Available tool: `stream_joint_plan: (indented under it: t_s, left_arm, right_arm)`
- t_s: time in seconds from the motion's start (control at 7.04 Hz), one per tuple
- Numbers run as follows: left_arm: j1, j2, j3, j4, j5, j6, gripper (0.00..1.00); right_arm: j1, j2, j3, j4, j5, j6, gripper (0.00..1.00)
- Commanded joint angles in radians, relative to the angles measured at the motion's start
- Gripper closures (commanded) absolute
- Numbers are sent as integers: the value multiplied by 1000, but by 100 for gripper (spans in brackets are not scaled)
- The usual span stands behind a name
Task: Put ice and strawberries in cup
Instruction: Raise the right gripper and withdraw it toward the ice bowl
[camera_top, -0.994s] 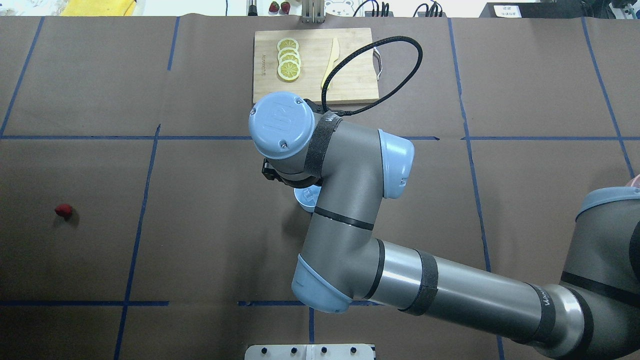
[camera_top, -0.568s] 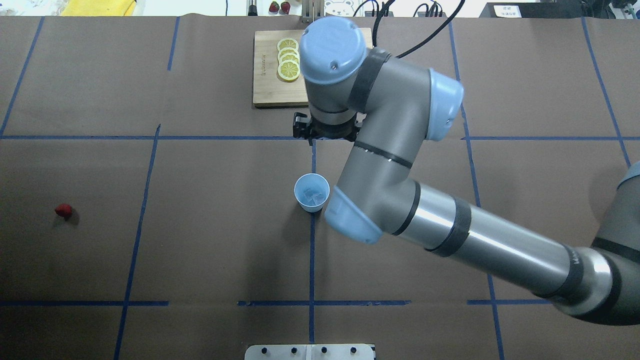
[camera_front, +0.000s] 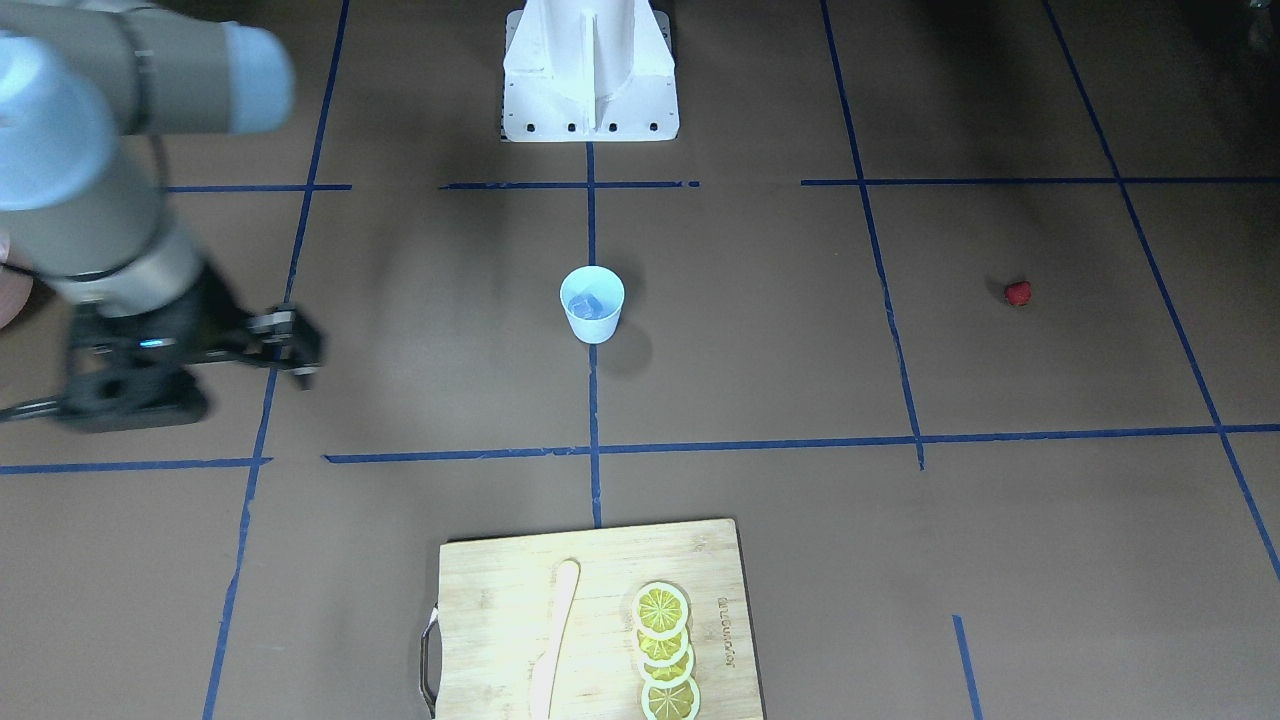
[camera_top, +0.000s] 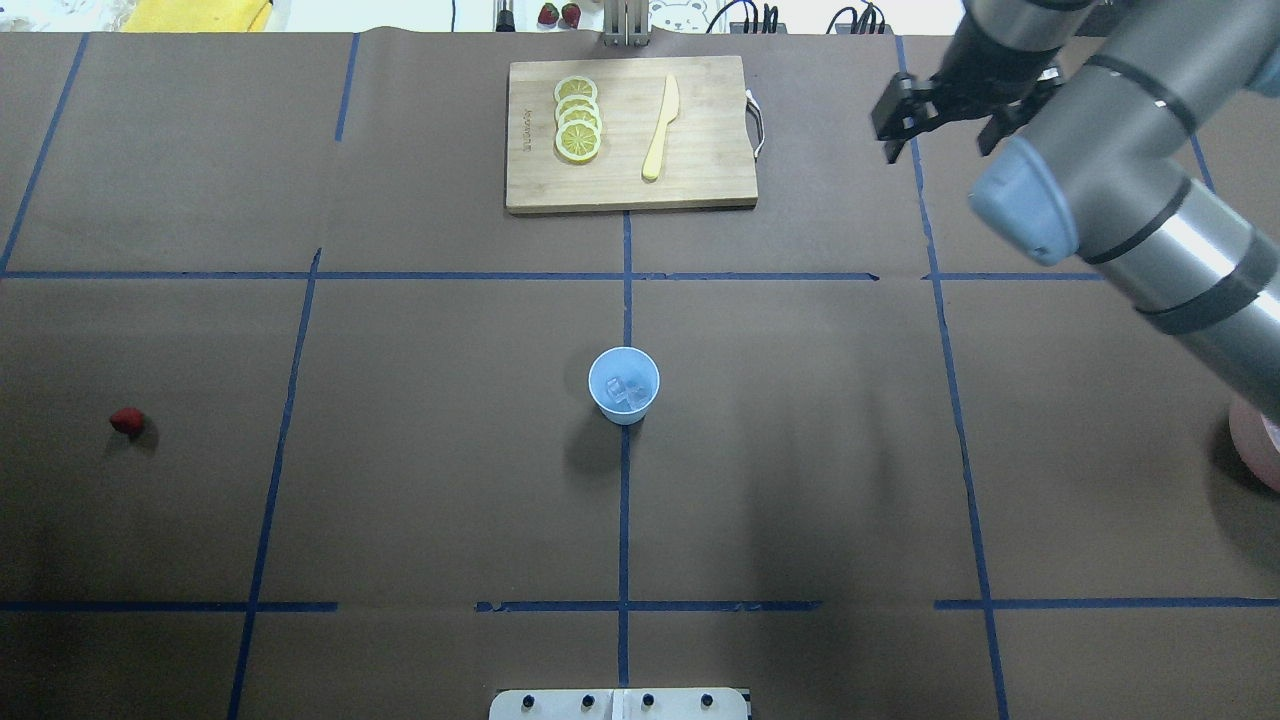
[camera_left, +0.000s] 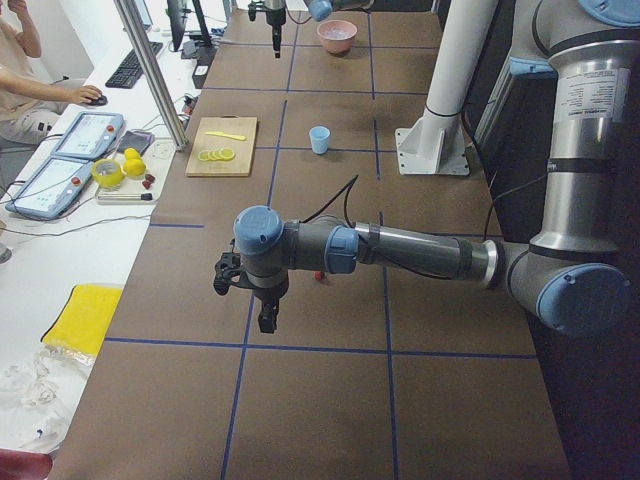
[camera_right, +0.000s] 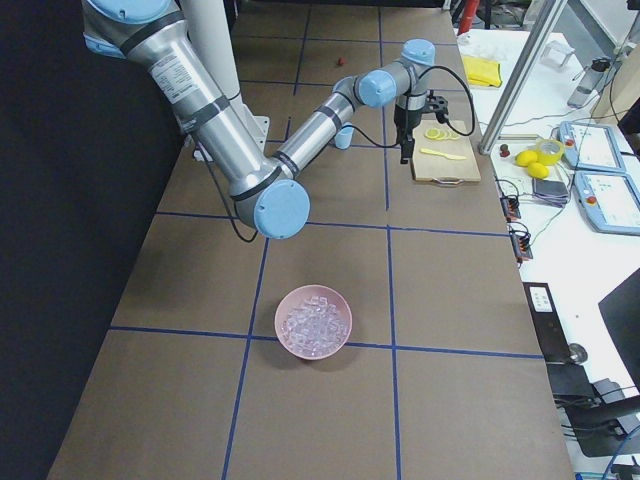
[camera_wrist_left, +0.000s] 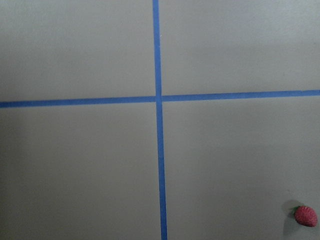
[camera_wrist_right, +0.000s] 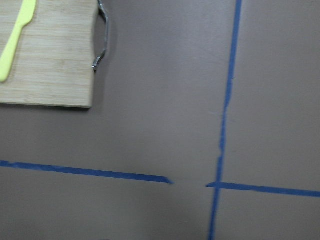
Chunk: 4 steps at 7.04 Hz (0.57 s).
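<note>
Brown-papered desk (camera_top: 450, 480), squared off with blue tape (camera_top: 283, 420). Nearest the robot, at its right edge, found a pink bowl (camera_right: 310, 353) filled with ice cubes (camera_right: 313, 320). Spotted the strawberry (camera_top: 127, 421) lying alone far out on the left side, well apart from the other things; too small to tell which way its tip or long axis ran. Saw the left arm (camera_left: 400, 245) stretched low and level over that side, with the left fingers (camera_left: 268, 318) hanging straight down near the strawberry; could not tell whether apart or together. Found the cup (camera_top: 625, 414) upright on the centre tape line, mouth up, with ice (camera_top: 626, 390) in the bottom. Farther back, noted a wooden cutting board (camera_top: 700, 170) carrying an overlapping row of lemon slices (camera_top: 578, 118) and a yellow knife (camera_top: 661, 128) laid roughly front to back. Beyond it, to the right, saw the right arm (camera_top: 1150, 200) reaching out, wrist turned down, right fingers (camera_top: 892, 128) spread apart and holding nothing above a tape line.
</note>
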Motion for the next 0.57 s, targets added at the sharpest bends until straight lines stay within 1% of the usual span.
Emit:
stream_joint_plan:
  t_s: [0.0,0.14,0.43]
  left_arm:
    - [0,2,0,-30,1,1,0]
    - [0,-3,1,-33,0,1,0]
    - [2,-10,10,-58,-3,-1,0]
  right_arm:
    - [217,-187,9,0,99,-414,0]
    - [297,-279,9,3,121,-586,0]
    - [441,-463,6,9,121,-904,0]
